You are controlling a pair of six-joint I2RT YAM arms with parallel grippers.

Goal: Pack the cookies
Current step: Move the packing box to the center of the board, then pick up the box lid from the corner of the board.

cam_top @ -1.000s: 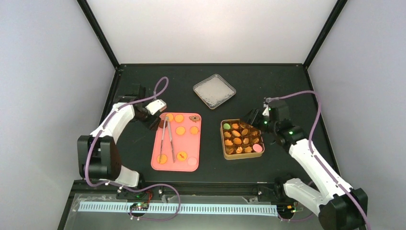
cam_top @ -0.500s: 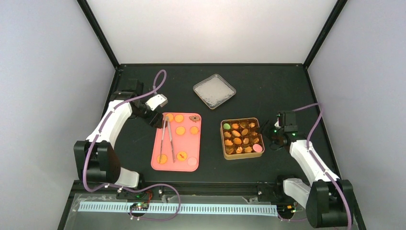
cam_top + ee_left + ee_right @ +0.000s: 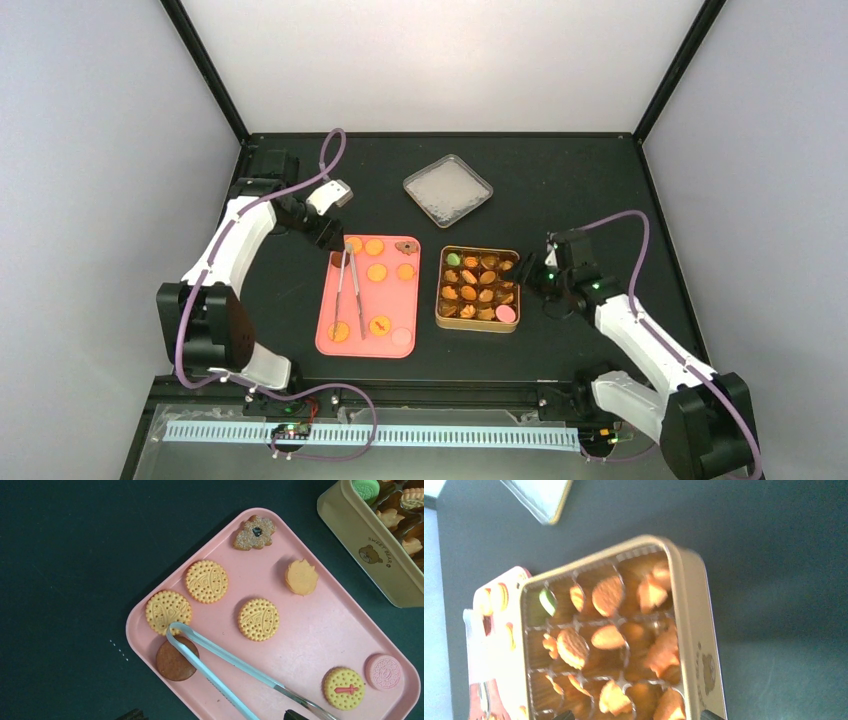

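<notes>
Several cookies lie on the pink tray (image 3: 310,630): round yellow ones (image 3: 258,619), a dark brown one (image 3: 175,660), a flower-shaped one (image 3: 254,531) and a pink one (image 3: 383,672). Metal tongs (image 3: 225,662) rest across the tray. The gold tin (image 3: 478,322) just right of the tray holds many orange cookies (image 3: 608,596) and a green one (image 3: 547,601). My left gripper (image 3: 325,238) hangs open over the tray's far left corner, holding nothing. At the tin's right wall (image 3: 696,630) my right gripper (image 3: 533,276) is open and empty.
The tin's lid (image 3: 447,189) lies flat on the black table behind the tray and tin. Black frame posts and pale walls close in the table on the left, right and back.
The tin has slid left, closer to the pink tray, with my right gripper behind its right side. My left gripper has drawn back slightly toward the far side.
</notes>
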